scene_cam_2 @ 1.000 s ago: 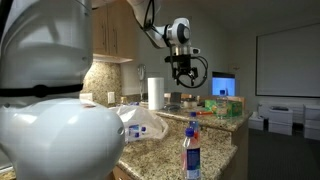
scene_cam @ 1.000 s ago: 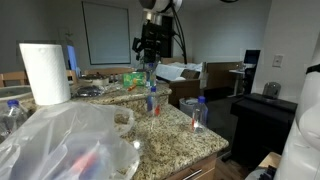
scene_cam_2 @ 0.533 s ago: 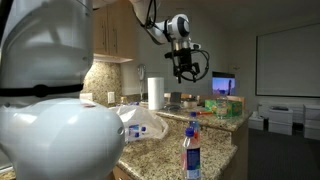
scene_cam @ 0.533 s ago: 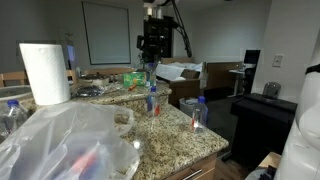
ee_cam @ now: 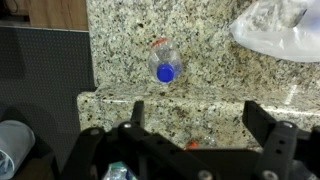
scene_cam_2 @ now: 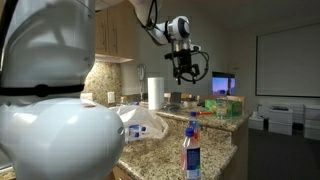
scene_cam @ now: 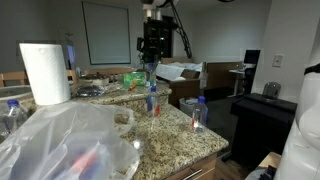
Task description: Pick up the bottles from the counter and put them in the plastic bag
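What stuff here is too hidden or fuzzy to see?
Exterior view: a big white blurry shape near the camera hides much of the counter.
Exterior view: the front bottle is cut off by the bottom edge; its label is too small to read.
Exterior view: crinkled plastic blurs what is inside the plastic bag.
Wrist view: the top edge cuts off the plastic bag.

Dim indoor light, soft blur throughout (screen glare behind), grainy.

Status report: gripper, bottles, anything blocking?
Gripper open, empty, above the counter. Blue-capped bottle upright roughly below it, untouched. Nothing between them.
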{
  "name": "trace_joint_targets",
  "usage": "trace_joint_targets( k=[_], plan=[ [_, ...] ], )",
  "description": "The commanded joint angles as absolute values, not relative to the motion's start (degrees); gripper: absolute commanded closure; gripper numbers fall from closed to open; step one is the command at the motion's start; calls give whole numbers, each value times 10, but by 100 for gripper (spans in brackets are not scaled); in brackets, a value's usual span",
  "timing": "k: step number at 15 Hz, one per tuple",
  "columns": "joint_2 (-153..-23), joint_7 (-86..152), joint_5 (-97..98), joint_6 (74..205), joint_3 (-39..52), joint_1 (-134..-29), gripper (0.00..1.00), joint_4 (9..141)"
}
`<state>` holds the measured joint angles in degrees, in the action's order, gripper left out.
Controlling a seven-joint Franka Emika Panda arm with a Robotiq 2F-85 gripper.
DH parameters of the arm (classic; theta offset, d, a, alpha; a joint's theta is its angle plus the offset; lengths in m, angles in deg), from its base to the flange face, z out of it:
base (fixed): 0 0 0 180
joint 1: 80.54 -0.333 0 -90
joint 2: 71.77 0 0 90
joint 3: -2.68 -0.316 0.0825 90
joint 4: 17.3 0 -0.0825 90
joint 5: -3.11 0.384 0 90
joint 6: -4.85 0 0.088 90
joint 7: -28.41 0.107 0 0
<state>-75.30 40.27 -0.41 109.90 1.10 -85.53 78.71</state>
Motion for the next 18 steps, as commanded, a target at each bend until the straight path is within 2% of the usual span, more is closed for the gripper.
trace_joint_targets(
  k=[1, 15, 16, 17, 18],
  plan=[
    [-777, 430, 15, 1126, 12, -844, 0, 816],
    [-875, 520, 73, 1179, 40, -835, 0, 842],
    [-877, 524, 73, 1179, 41, -836, 25, 842],
    [-879, 526, 72, 1179, 41, -836, 26, 841],
    [-879, 530, 72, 1181, 42, -836, 33, 842]
  ],
)
